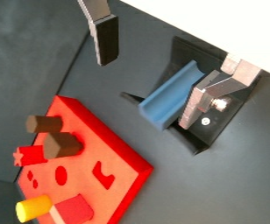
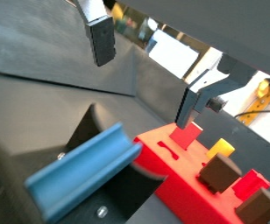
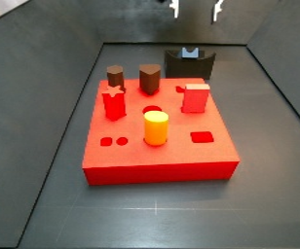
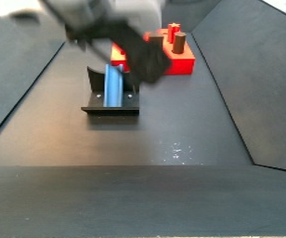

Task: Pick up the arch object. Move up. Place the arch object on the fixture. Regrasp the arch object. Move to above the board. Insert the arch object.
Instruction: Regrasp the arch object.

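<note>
Blue-grey and close to the lens, the arch object [image 2: 85, 171] lies cradled in the fixture [image 1: 202, 118] – set down there, not in my grip. Both wrist views show its long axis running along the fixture's trough, one end toward the upright back plate. A side view shows the same thing from the front: the arch object [image 4: 113, 85] is a blue bar lying lengthwise in the fixture [image 4: 110, 98], pointing away from that camera toward the board [image 4: 168, 54].

My gripper [image 1: 161, 61] hangs above the fixture with nothing between its jaws. The fingers [image 1: 104, 39] stand wide apart, released, well clear of the piece; neither pad touches the arch or the fixture. The blue bar lies between and below the two silver plates, closer to the one nearer the fixture's back plate. In a side view my fingers [image 3: 196, 9] barely show at the upper edge, above the dark fixture [image 3: 188, 64] at the far end of the tabletop.

By my reading the placing is done and the regrasp is next. That move turns on one relation – whether my jaws close across the bar's narrow width, not along its length. The board [image 1: 96, 166], red with brown, red and yellow pegs, waits just beside the fixture.
</note>
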Available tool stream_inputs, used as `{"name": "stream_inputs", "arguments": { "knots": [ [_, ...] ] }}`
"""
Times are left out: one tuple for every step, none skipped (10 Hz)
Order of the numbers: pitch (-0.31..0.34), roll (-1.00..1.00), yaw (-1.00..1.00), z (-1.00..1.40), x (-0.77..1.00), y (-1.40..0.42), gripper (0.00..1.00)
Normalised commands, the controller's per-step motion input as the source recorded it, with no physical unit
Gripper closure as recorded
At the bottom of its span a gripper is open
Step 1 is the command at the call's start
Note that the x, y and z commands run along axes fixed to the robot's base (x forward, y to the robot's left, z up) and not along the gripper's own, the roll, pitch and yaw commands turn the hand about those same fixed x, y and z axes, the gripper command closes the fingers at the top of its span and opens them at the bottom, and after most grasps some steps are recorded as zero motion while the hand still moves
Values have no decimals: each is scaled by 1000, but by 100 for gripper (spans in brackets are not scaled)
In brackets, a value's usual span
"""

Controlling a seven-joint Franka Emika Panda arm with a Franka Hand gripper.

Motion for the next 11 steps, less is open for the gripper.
{"name": "stream_inputs", "arguments": {
  "knots": [
    [32, 1000, 10, 932, -134, -1000, 0],
    [25, 1000, 9, 731, -122, -863, 0],
    [23, 1000, 9, 593, -102, -759, 0],
    [20, 1000, 9, 299, -64, -531, 0],
    [17, 1000, 9, 65, -46, -346, 0],
    [13, 1000, 9, -57, -19, -96, 0],
    [13, 1000, 10, 2, -24, 9, 0],
    [8, 1000, 10, 12, -29, -21, 0],
    [5, 1000, 11, 5, -31, -32, 0],
    [-3, 1000, 12, 10, -38, -23, 0],
    [-9, 1000, 13, 11, -37, -22, 0]
  ]
}}
